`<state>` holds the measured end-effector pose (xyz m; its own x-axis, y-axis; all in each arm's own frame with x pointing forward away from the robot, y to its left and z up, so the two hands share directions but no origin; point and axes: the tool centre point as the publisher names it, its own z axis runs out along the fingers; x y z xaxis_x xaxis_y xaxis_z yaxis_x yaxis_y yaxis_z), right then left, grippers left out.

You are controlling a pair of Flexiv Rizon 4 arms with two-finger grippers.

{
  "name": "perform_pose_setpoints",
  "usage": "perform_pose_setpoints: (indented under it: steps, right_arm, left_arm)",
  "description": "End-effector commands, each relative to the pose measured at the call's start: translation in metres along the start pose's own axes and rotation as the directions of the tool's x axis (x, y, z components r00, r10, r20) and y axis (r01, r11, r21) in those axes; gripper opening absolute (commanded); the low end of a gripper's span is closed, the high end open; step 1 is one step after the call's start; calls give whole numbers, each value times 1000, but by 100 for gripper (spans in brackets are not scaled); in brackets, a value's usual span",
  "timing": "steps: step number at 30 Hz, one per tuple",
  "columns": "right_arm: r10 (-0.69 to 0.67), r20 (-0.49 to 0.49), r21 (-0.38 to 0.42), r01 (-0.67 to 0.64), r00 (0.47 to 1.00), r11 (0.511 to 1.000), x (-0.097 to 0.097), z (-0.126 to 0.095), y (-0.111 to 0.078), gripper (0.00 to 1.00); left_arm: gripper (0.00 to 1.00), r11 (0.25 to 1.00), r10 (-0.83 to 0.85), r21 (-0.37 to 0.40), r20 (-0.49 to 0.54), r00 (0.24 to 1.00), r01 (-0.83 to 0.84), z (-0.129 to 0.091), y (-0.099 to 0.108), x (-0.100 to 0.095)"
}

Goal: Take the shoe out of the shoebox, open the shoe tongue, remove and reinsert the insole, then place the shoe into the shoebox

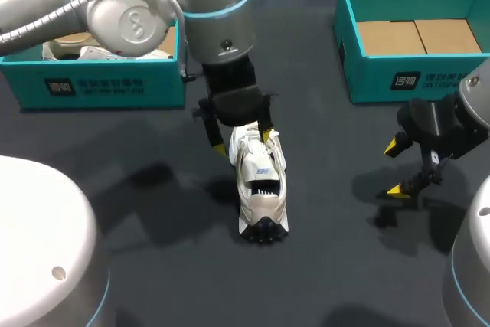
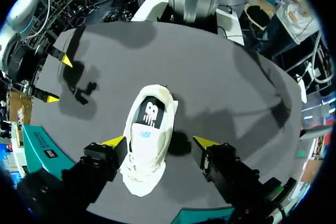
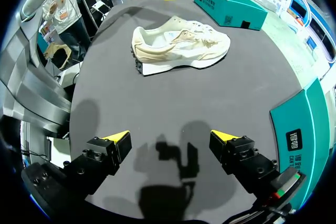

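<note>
Left gripper [image 2: 159, 141], jaws apart, straddles the sneaker [image 2: 149, 129] at its toe end, long axis running ahead, heel nearest; right gripper [image 1: 394, 168], jaws likewise apart, sits well away.

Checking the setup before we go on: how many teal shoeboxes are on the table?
2. The left shoebox sits at the table's far left, partly hidden behind the left arm; the right shoebox is at the far right, open, its brown cardboard floor showing.

A cream-white sneaker [image 1: 259, 189] lies mid-frame on the dark grey bench [image 1: 153, 266]; one teal cardboard shoebox [image 1: 99, 86] upper left, second teal shoebox [image 1: 398, 78] upper right.
</note>
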<state>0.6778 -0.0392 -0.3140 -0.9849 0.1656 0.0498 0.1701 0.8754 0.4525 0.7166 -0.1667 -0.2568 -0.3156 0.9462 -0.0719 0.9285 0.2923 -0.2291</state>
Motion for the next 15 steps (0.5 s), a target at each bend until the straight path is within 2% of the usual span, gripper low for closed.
perform_pose_setpoints:
  steps: [1,6,8,10,12,15]
  right_arm:
    - [1,2,3,-1,1000,1000,1,0,0,100]
    - [1,2,3,-1,1000,1000,1,0,0,100]
    - [1,2,3,-1,1000,1000,1,0,0,100]
    - [1,2,3,-1,1000,1000,1,0,0,100]
    - [1,2,3,-1,1000,1000,1,0,0,100]
    - [1,2,3,-1,1000,1000,1,0,0,100]
  left_arm:
    - [100,997,-54,53,-66,996,58,-3,7,-12]
    - [100,997,-54,53,-66,996,58,-3,7,-12]
    - [100,978,-201,53,-38,979,203,-1,-3,-8]
    - [100,905,-422,35,-36,906,423,-2,-16,-3]
    - [100,770,-637,-14,51,769,638,-10,-26,4]
    - [100,770,-637,-14,51,769,638,-10,-26,4]
